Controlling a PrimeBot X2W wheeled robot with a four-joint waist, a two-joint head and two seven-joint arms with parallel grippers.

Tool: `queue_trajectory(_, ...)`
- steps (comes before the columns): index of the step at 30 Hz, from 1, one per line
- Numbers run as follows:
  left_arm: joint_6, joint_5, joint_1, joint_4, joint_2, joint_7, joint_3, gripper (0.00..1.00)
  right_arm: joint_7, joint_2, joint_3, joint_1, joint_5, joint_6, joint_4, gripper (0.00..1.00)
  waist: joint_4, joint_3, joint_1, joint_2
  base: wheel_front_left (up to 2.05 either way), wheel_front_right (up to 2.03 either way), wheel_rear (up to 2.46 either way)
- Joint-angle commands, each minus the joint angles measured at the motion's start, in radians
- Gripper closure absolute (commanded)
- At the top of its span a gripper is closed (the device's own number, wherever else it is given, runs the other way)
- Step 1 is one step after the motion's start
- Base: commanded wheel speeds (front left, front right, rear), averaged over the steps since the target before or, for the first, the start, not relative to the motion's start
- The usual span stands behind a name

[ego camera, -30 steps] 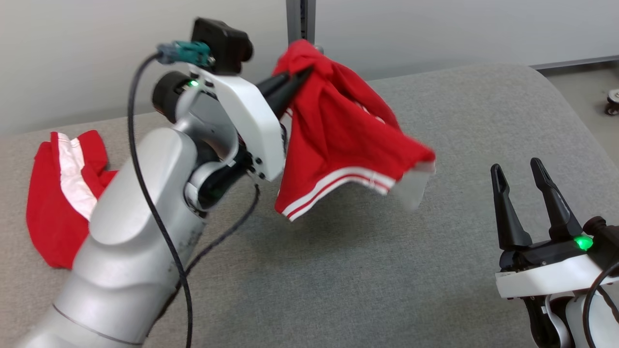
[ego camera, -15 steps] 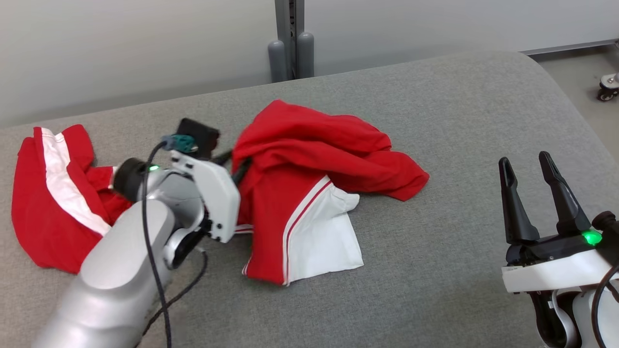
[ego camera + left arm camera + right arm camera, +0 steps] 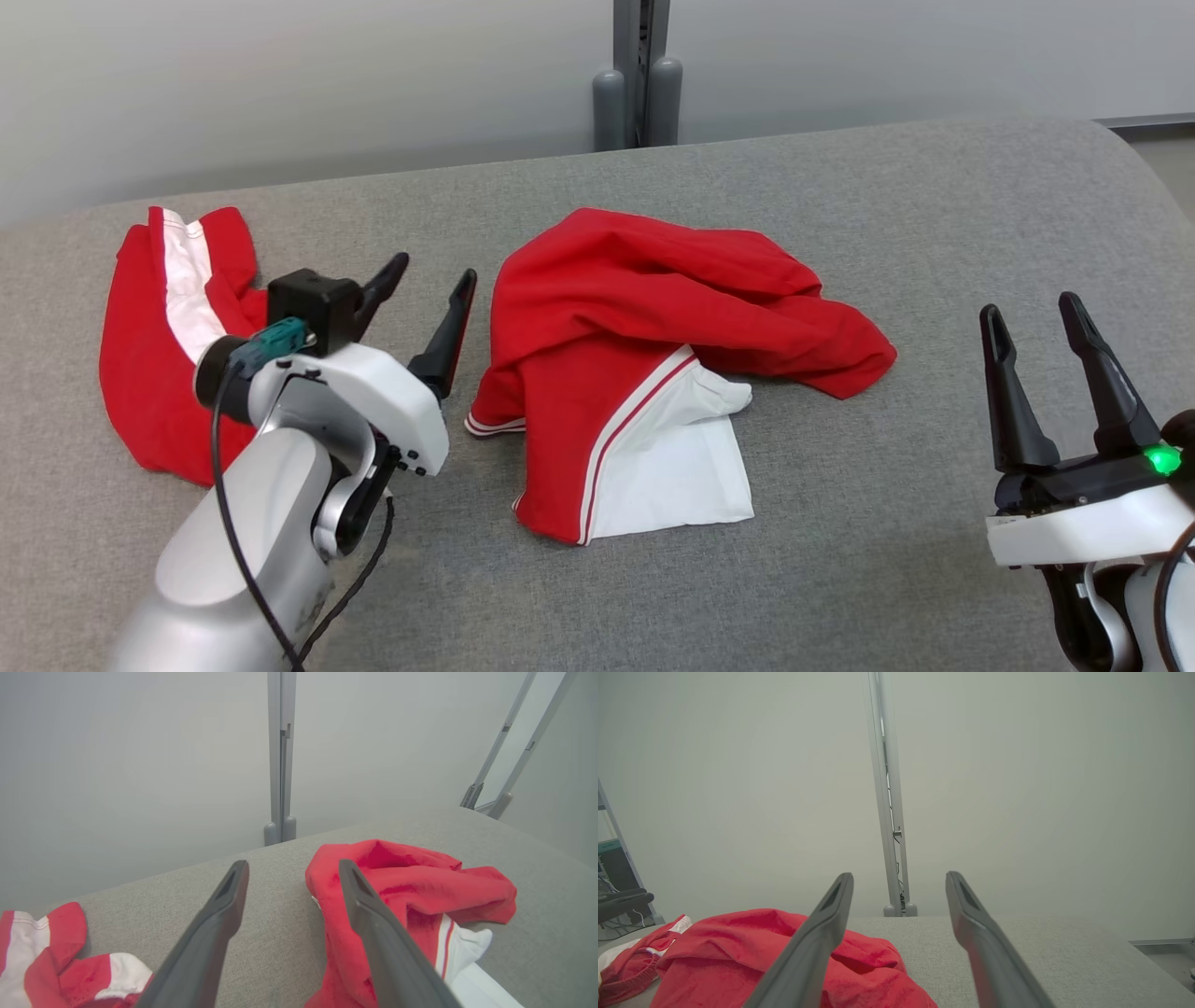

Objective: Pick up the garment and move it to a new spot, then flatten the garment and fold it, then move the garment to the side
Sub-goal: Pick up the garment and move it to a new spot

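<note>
The garment (image 3: 653,308), red with a white panel edged in stripes, lies crumpled in the middle of the grey worktop (image 3: 887,541). Its long axis runs slantwise from the white panel at the near left to a red flap that tapers toward the robot's right. The left claw (image 3: 434,268) stands wide and empty just left of the garment, with a strip of worktop showing between them. The right claw (image 3: 1029,308) is wide too, holding nothing, well apart at the right. Another red and white cloth (image 3: 140,392) lies at the far left
</note>
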Motion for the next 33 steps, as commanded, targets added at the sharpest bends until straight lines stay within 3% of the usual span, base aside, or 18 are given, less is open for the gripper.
queue_trajectory(1,0.019,0.011,0.028,-0.021,0.013,-0.030,0.011,0.00,-0.005,-0.009,-0.005,0.004,-0.006,0.002,-0.009,0.00,0.006,-0.001,0.0000,0.0000,0.00,0.00,0.00)
queue_trajectory(10,0.109,0.037,0.168,-0.157,0.048,-0.186,0.082,0.00,-0.005,-0.014,-0.019,0.025,-0.022,0.002,-0.042,0.00,0.014,-0.008,0.0000,0.0000,0.00,0.00,0.00)
queue_trajectory(16,0.132,0.047,0.280,-0.244,0.032,-0.206,0.172,0.00,-0.005,-0.019,-0.013,0.041,-0.025,0.002,-0.052,0.00,0.019,-0.008,0.0000,0.0000,0.00,0.00,0.00)
queue_trajectory(24,0.117,0.145,0.416,-0.364,-0.038,-0.206,0.325,0.00,-0.005,-0.024,-0.013,0.063,-0.017,0.002,-0.049,0.00,0.024,-0.011,0.0000,0.0000,0.00,0.00,0.00)
queue_trajectory(33,0.056,0.252,0.502,-0.383,-0.126,-0.206,0.418,0.00,-0.005,-0.022,-0.008,0.069,-0.009,0.002,-0.042,0.00,0.022,-0.004,0.0000,0.0000,0.00,0.00,0.00)
